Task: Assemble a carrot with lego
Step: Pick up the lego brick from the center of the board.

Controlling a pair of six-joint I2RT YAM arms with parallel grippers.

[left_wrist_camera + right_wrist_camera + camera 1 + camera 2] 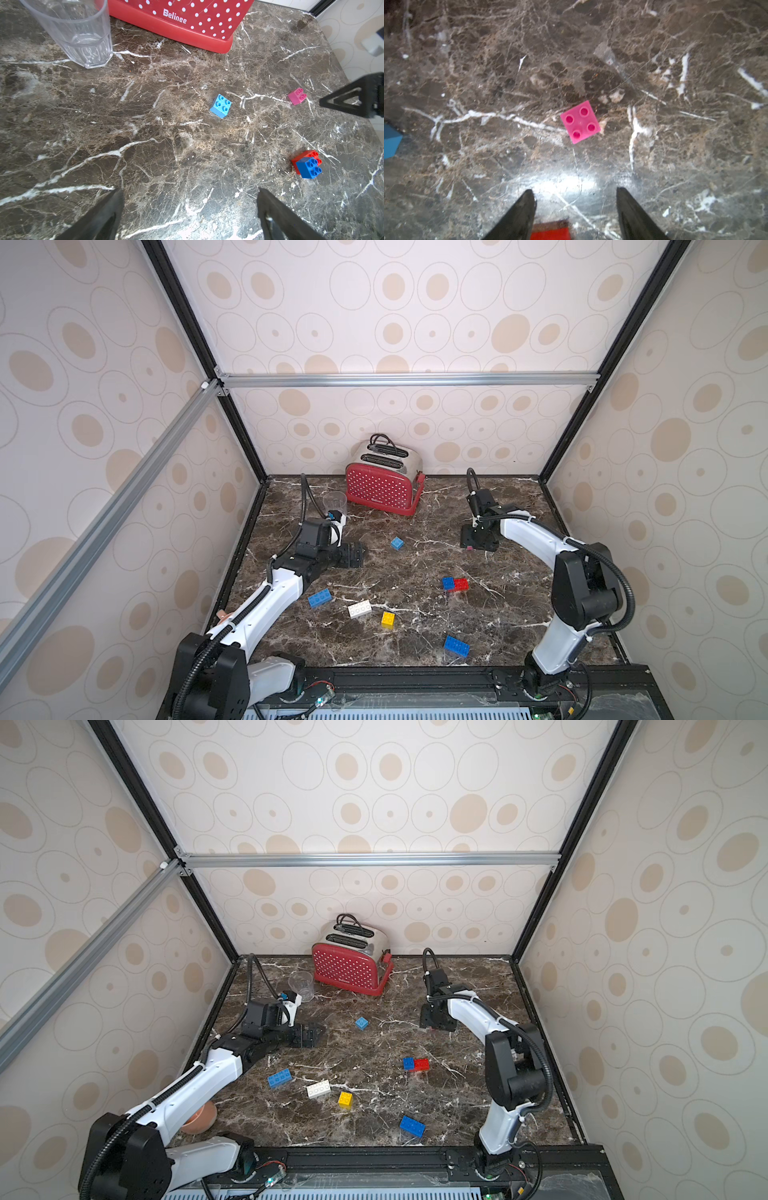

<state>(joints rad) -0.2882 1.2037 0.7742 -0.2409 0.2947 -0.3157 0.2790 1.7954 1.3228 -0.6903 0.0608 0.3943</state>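
Loose lego lies on the marble table; no carrot stack is in view. In both top views I see a light blue brick (397,543) (361,1023), a blue brick on a red one (455,584), a blue brick (320,598), a white one (360,608), a yellow one (388,618) and a near blue one (456,645). My right gripper (574,190) hangs open just above the table. A pink brick (580,122) lies loose ahead of its fingertips, untouched. My left gripper (190,190) is wide open and empty, low over bare marble left of the light blue brick (220,105).
A red dotted toaster (382,485) stands at the back centre, with a clear plastic cup (335,502) to its left near my left wrist. A terracotta bowl (201,1117) sits under the left arm. Enclosure walls bound three sides. A blurred red patch (550,231) shows between the right finger bases.
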